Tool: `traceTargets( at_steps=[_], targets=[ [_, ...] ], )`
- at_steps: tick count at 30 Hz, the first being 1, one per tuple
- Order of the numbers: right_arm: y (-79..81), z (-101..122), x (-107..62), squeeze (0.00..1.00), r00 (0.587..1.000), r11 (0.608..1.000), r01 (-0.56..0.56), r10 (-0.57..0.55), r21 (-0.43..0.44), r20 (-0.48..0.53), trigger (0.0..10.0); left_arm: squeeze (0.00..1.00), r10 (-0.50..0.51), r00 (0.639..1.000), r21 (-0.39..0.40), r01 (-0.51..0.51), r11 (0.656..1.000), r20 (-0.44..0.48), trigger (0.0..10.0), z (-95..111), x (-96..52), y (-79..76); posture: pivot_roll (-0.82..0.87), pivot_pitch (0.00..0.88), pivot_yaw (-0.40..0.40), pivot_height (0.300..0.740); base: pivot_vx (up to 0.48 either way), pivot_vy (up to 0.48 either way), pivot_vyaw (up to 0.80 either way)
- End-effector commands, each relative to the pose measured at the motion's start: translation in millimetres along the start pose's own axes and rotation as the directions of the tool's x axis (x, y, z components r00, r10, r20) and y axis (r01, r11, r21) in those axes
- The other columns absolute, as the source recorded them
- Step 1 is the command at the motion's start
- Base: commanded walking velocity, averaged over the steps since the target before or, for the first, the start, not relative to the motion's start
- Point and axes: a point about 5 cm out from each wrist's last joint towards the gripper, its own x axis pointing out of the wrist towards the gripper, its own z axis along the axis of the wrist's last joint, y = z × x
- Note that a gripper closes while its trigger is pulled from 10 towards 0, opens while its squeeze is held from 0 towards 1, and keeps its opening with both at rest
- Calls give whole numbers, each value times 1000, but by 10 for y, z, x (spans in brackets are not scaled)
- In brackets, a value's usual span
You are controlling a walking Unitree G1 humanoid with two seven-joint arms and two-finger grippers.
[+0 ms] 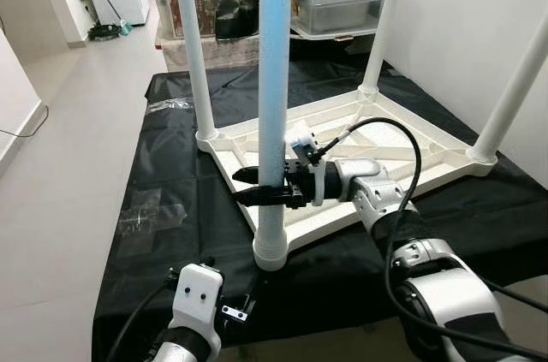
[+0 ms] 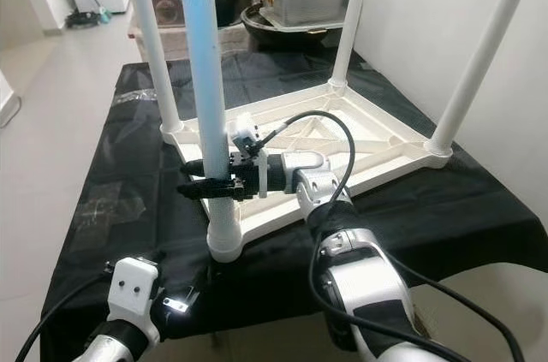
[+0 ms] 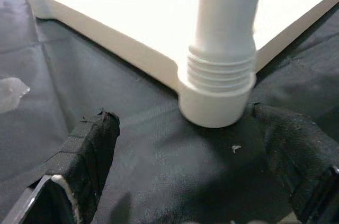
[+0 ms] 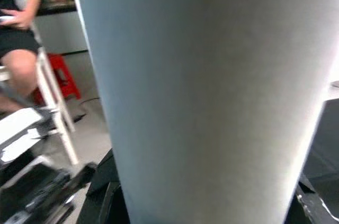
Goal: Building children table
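Left eye view shows the white tabletop (image 1: pixel 402 135) lying upside down on a black cloth (image 1: pixel 171 174), with four white legs standing up from its corners. Three of them, the far left leg (image 1: pixel 193 54), the far right leg (image 1: pixel 381 28) and the right leg (image 1: pixel 514 92), seem to be already seated in their sockets. The near leg (image 1: pixel 272 80) is the one in work: the right gripper (image 1: pixel 257 186) has its two black fingers closed around this leg a little above the corner socket (image 1: pixel 271 252). In the left wrist view the thread rings at the foot of the leg (image 3: pixel 222 68) are visible above the socket rim, so I judge that this leg is not yet screwed fully down. The left gripper (image 3: pixel 201 150) hangs low just before this corner, with its fingers (image 3: pixel 87 150) spread apart and holding nothing; the socket stands between them but they do not touch it. So the task looks nearly finished: what is left, in my judgement, is to turn the near leg until the thread disappears, and then to turn the table over onto its legs. In the right wrist view a person sits in the background.
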Motion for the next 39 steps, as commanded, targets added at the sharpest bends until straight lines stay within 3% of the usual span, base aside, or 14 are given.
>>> traceTargets(
  at_steps=[1,6,8,15,20,23,24,29,30,32,33,37,38,39],
  targets=[
    [-16,-92,-20,0,998,997,65,-65,35,-8,0,0,0,1000,11,0,1000,5,10000,-3,-14,3,99,0,-19,740,0,0,0],
    [-183,-266,-199,0,792,791,610,-610,47,-15,0,0,-25,990,6,25,1000,139,10000,202,-44,-71,76,0,-6,740,0,0,0],
    [-172,-383,-371,0,556,555,831,-831,34,-32,0,0,-31,985,7,30,1000,168,10000,264,-56,-101,73,0,-4,740,0,0,0],
    [76,-520,-614,0,73,71,997,-997,44,-41,0,0,-32,982,13,30,999,185,10000,329,-63,-124,74,0,-2,740,0,0,0],
    [201,-633,-521,0,-99,-109,990,-988,89,-115,0,0,-31,978,22,27,999,206,10000,406,-50,-143,76,0,1,740,0,0,0],
    [216,-653,-468,0,-117,-129,988,-985,89,-130,0,0,-31,976,19,28,999,216,10000,429,-49,-150,76,0,1,740,0,0,0],
    [211,-642,-374,0,-80,-90,992,-990,86,-115,6078,0,-31,973,14,29,999,227,10000,459,-47,-166,77,2,-4,740,0,0,0],
    [206,-575,-264,0,-28,-33,996,-998,88,-58,10000,0,-36,970,6,35,999,242,10000,495,-49,-204,64,6,-9,740,0,0,0],
    [212,-521,-241,1000,2,0,997,-1000,83,-19,10000,0,-39,969,4,40,999,244,10000,502,-49,-222,55,4,-11,740,0,0,0],
    [209,-479,-244,1000,27,29,997,-999,78,19,10000,0,-42,969,0,43,999,243,10000,500,-47,-235,55,4,-11,740,0,0,0],
    [187,-441,-253,541,90,95,992,-994,83,62,10000,0,-46,970,-3,48,999,239,10000,489,-46,-250,31,0,2,740,0,0,0],
    [173,-420,-260,541,129,136,987,-988,87,85,10000,0,-48,970,-5,51,999,236,10000,482,-45,-260,31,0,2,740,0,0,0],
    [134,-443,-177,0,416,425,901,-904,94,99,10000,0,-56,971,-4,58,998,232,10000,478,-41,-261,39,0,6,740,0,0,0],
    [134,-443,-177,0,416,425,901,-904,94,99,10000,0,-56,971,-4,58,998,232,10000,478,-41,-261,39,0,6,740,0,0,0]
  ],
)
